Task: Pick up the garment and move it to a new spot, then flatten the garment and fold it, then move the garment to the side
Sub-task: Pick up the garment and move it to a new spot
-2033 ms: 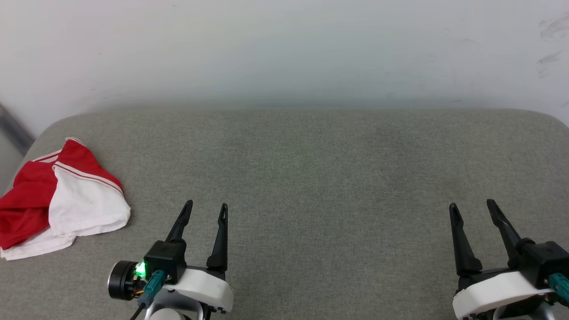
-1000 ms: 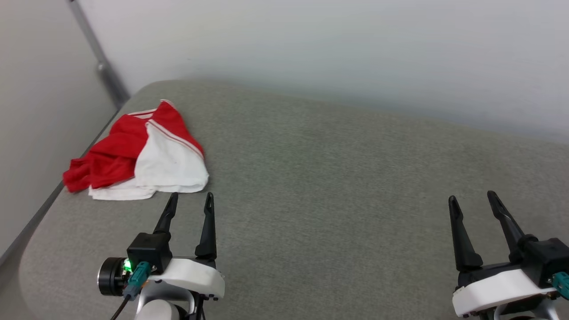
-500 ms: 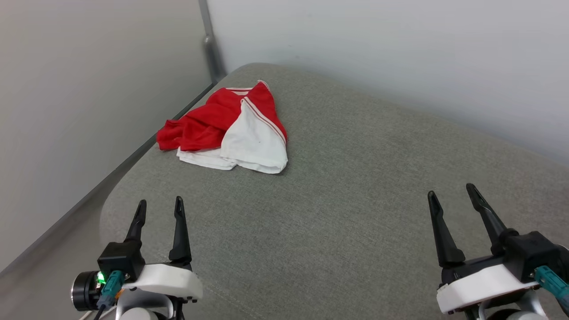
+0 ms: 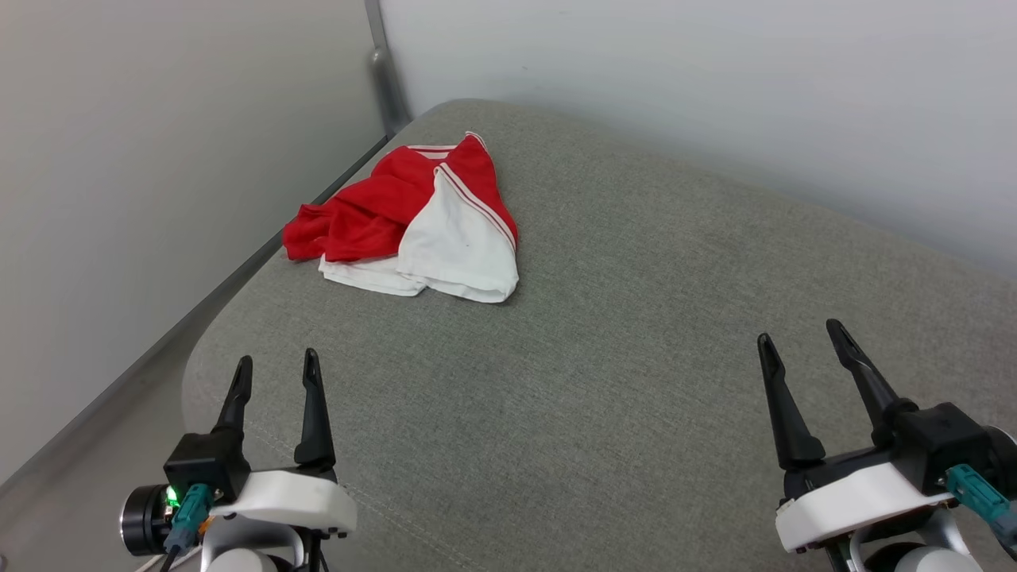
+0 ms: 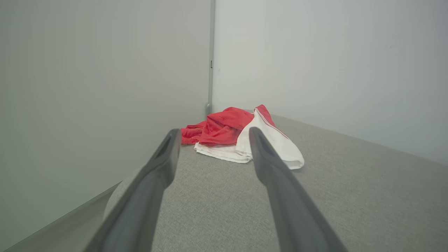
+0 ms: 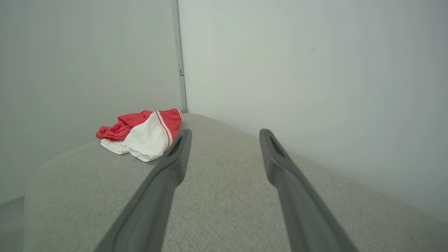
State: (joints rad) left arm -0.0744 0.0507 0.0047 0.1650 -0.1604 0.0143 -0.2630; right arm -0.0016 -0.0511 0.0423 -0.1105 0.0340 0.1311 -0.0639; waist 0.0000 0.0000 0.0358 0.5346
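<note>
Left hand (image 4: 276,359) at near left, fingers spread, empty. Right hand (image 4: 798,331) at near right, likewise spread, empty. Jersey (image 4: 429,226), red and white, crumpled on grey cushion (image 4: 596,357) near far-left corner, ahead of Left hand, well apart from both.

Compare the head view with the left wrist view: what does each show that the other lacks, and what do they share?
Head view: the right gripper, open, and a green light by the left wrist. Left wrist view: a low, side-on look along the left gripper at the jersey, which rises as a loose heap. Shared: the jersey crumpled near the far left corner of the grey cushion, the open left gripper, two walls and the metal strip between them.
</note>
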